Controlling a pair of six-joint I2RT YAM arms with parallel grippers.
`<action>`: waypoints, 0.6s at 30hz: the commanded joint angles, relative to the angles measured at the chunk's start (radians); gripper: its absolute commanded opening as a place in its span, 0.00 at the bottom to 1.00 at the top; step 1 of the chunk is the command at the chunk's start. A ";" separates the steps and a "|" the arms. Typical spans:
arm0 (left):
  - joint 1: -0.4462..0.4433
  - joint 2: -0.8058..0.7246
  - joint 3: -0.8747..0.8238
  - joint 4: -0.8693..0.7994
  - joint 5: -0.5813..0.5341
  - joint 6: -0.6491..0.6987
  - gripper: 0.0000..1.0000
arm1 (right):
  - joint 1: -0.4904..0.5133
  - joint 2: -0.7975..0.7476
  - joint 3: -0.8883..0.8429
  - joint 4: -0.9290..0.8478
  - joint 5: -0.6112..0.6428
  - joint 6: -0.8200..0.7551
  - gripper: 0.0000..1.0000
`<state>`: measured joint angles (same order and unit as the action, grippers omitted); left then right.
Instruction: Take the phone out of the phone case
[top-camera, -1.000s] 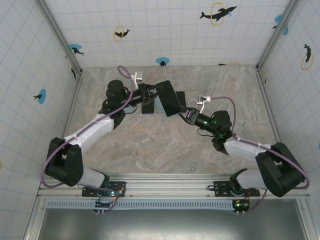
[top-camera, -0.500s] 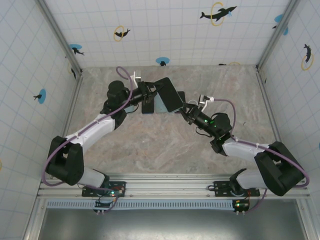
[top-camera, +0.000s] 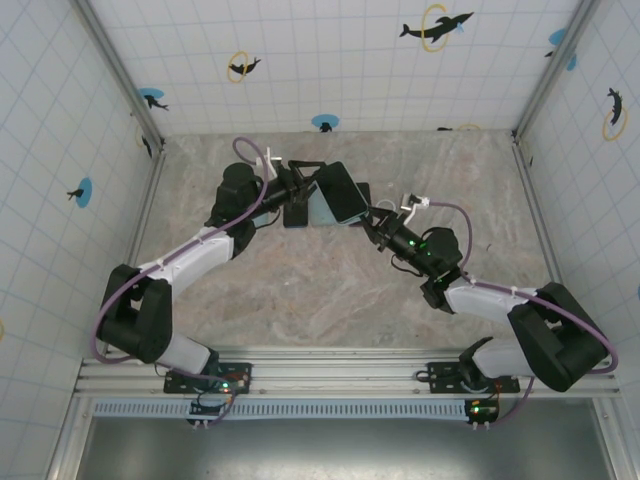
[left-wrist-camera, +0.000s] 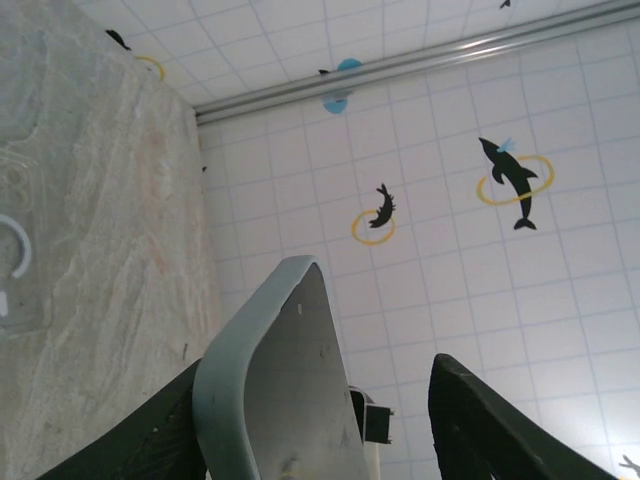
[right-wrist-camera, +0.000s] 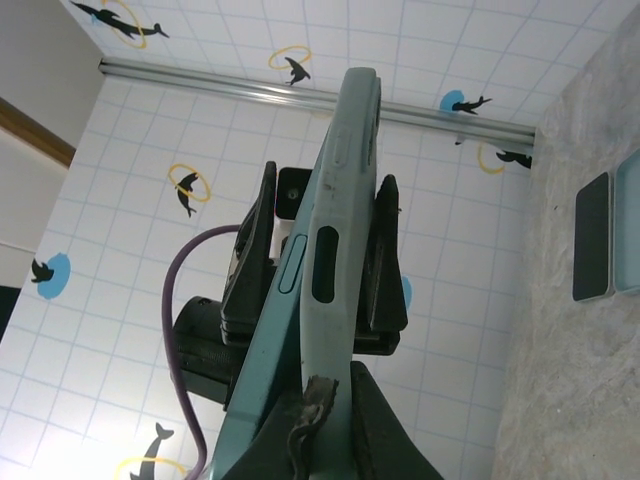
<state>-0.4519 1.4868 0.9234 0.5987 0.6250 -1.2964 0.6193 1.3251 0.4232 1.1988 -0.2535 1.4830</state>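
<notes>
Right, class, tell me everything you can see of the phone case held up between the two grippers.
The phone case is pale grey-green, apparently soft plastic, with rounded corners, a raised button strip and two dark slots along one side edge. It is held tilted above the table, its face dark from above. The right gripper is shut on one end; the left gripper is open around the other end, one finger against it.

The lower end of the phone case (right-wrist-camera: 325, 270) is cut off by the bottom edge of the right wrist view, together with the right gripper (right-wrist-camera: 320, 440) that clamps it. Under the case a dark flat thing (top-camera: 297, 214) is half covered. If the case is full, I cannot tell.
</notes>
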 joint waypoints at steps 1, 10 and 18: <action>-0.001 -0.032 -0.023 -0.054 -0.056 0.047 0.62 | -0.007 -0.030 -0.008 0.018 0.085 -0.026 0.00; -0.132 -0.155 -0.184 0.007 -0.233 -0.054 0.63 | 0.011 -0.043 0.013 -0.053 0.302 -0.165 0.00; -0.289 -0.178 -0.218 0.095 -0.389 -0.144 0.60 | 0.031 0.000 0.020 0.014 0.370 -0.184 0.00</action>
<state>-0.7071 1.3304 0.7063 0.6224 0.3252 -1.3918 0.6415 1.3205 0.4232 1.0924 0.0551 1.3235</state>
